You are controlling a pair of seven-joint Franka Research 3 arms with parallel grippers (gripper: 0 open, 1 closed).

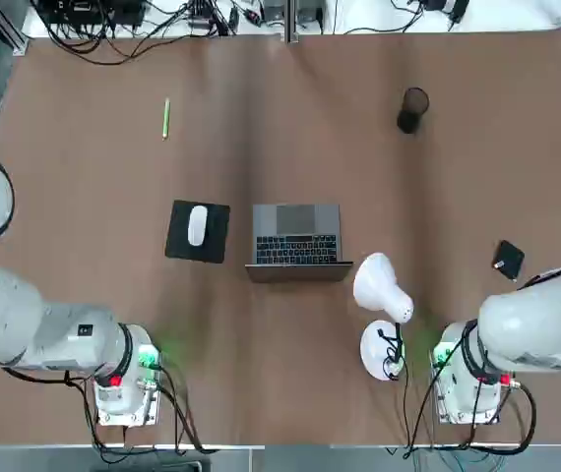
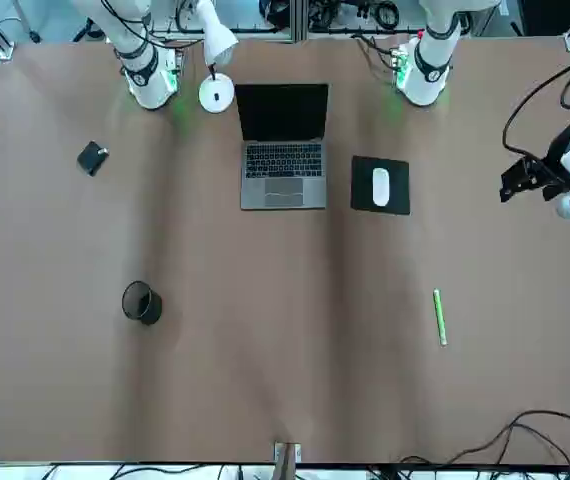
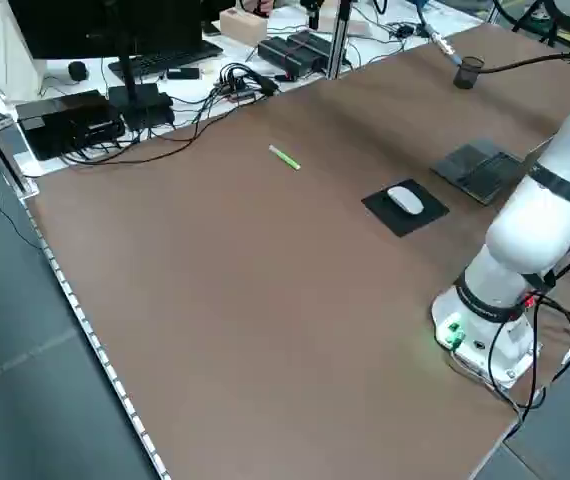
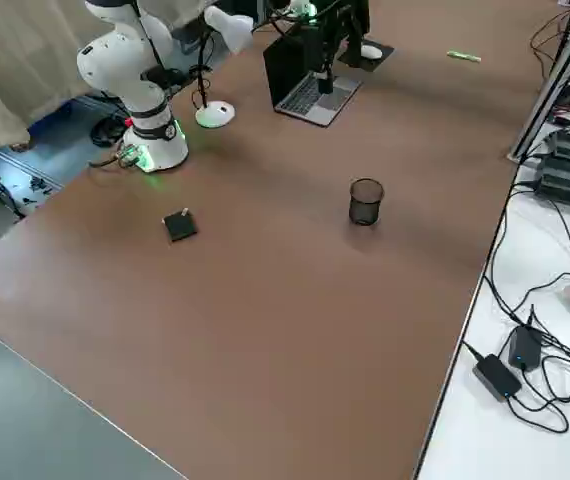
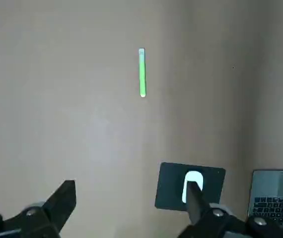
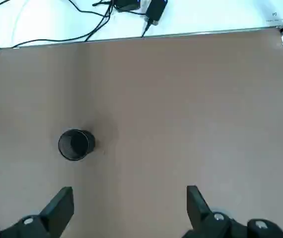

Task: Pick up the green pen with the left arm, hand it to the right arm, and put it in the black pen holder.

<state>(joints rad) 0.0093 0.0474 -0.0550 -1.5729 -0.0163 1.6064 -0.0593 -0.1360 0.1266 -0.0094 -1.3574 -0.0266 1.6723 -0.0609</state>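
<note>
Pen (image 1: 166, 118) is lying loose on the table in the upper left of the top view, nothing touching it, so as far as I can tell none of the job is done. Nearest stuff is the mouse (image 1: 197, 225) on its pad (image 1: 178, 248), a bit lower in that frame, then the laptop (image 1: 297, 218) around the middle. The left gripper (image 5: 132, 201) is up over the table at the right edge of the front view, fingers spread wide with nothing between them. Cup (image 1: 413, 110) stands upright in the upper right of the top view with no pen in it. Right gripper (image 6: 130, 198), at the bottom of its own wrist view, is wide open and empty too. So I'd say grab, handover and drop-in are all left.
</note>
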